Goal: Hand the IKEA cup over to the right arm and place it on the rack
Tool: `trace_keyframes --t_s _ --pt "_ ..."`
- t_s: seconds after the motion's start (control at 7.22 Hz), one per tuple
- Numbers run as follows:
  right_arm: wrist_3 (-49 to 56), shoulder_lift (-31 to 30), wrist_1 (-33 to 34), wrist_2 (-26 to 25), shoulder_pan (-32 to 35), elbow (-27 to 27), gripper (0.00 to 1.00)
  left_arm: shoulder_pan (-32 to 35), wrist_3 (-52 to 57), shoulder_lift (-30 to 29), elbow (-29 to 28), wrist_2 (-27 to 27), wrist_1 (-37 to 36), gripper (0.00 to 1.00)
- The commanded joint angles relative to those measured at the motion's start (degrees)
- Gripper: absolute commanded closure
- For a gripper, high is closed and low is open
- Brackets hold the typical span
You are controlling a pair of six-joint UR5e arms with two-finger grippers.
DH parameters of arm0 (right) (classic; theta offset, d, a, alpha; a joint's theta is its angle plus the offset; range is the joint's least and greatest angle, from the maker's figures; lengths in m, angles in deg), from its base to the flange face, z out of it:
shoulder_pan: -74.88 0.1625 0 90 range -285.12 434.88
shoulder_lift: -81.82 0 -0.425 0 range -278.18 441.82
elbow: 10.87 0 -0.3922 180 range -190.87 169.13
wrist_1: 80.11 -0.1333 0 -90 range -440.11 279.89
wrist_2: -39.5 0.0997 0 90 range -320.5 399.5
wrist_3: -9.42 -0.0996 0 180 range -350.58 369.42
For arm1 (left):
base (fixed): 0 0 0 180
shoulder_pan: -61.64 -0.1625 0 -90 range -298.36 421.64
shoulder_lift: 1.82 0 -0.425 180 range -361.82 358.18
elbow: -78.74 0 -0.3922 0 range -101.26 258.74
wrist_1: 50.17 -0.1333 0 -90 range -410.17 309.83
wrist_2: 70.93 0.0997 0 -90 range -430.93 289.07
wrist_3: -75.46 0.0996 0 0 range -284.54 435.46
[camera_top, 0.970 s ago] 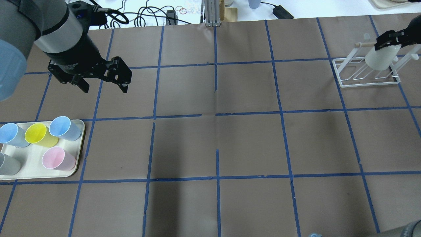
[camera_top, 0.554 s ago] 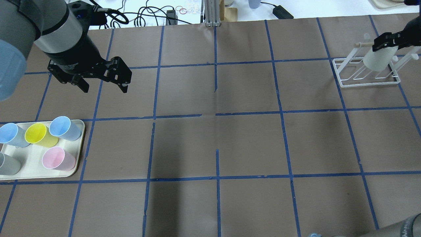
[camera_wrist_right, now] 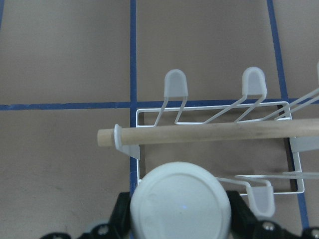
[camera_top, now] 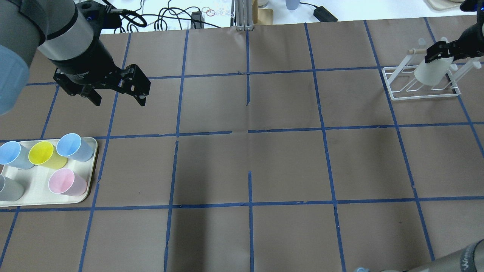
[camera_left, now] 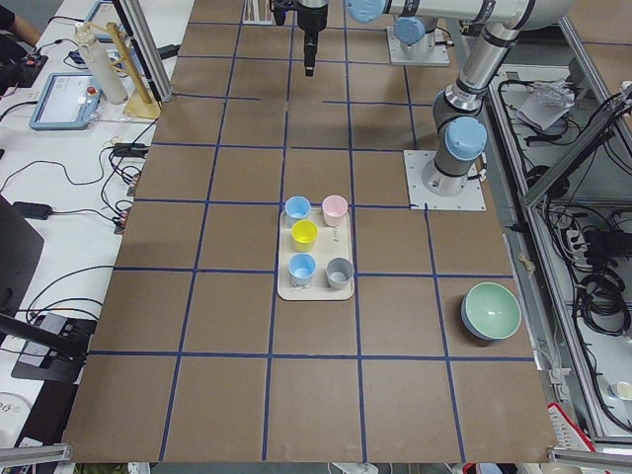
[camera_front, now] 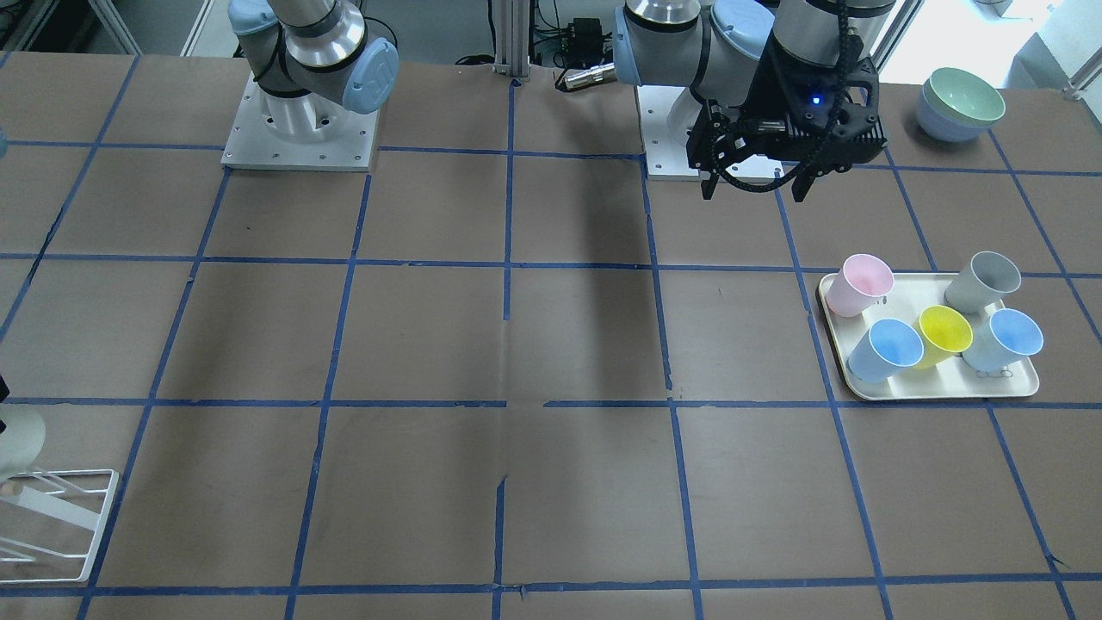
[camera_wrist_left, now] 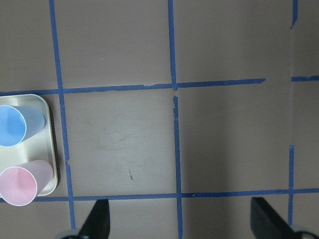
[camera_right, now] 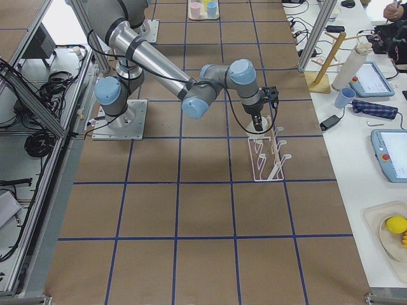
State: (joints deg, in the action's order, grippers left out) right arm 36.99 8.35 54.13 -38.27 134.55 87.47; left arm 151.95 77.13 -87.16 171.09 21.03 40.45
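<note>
My right gripper (camera_top: pixel 438 53) is shut on the IKEA cup (camera_top: pixel 430 73), a pale cream-white tumbler held upside down over the white wire rack (camera_top: pixel 419 92) at the table's far right. In the right wrist view the cup's base (camera_wrist_right: pixel 182 204) fills the bottom, with black fingers (camera_wrist_right: pixel 122 215) on either side and the rack's wooden peg (camera_wrist_right: pixel 199 134) just beyond it. Whether the cup rests on a rod I cannot tell. The cup (camera_front: pixel 17 437) and rack (camera_front: pixel 60 517) also show at the front-facing view's left edge. My left gripper (camera_top: pixel 120 101) hangs open and empty above the table.
A cream tray (camera_top: pixel 38 190) at the near left holds pink (camera_top: pixel 64 182), grey (camera_top: pixel 8 189), yellow (camera_top: pixel 45 155) and two blue cups. Stacked bowls (camera_front: pixel 960 103) stand by the left arm's base. Cables and a post lie beyond the table's far edge.
My right gripper has carried the cup a little lower and leftward onto the rack. The left arm has hardly moved and stays open.
</note>
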Motion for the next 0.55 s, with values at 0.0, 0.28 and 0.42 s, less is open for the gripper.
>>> trace_keyframes --t_s 0.0,0.28,0.42 --pt "-0.07 1.48 -0.03 -0.1 0.0 0.1 0.99 -0.13 0.0 0.0 -0.07 0.07 0.0 0.0" --pt "-0.07 1.66 -0.12 -0.45 0.0 0.18 0.98 -0.13 0.0 0.09 -0.07 0.07 0.0 0.0" --pt "-0.07 1.67 -0.29 -0.8 0.0 0.18 0.95 -0.13 0.0 0.09 -0.07 0.07 0.0 0.0"
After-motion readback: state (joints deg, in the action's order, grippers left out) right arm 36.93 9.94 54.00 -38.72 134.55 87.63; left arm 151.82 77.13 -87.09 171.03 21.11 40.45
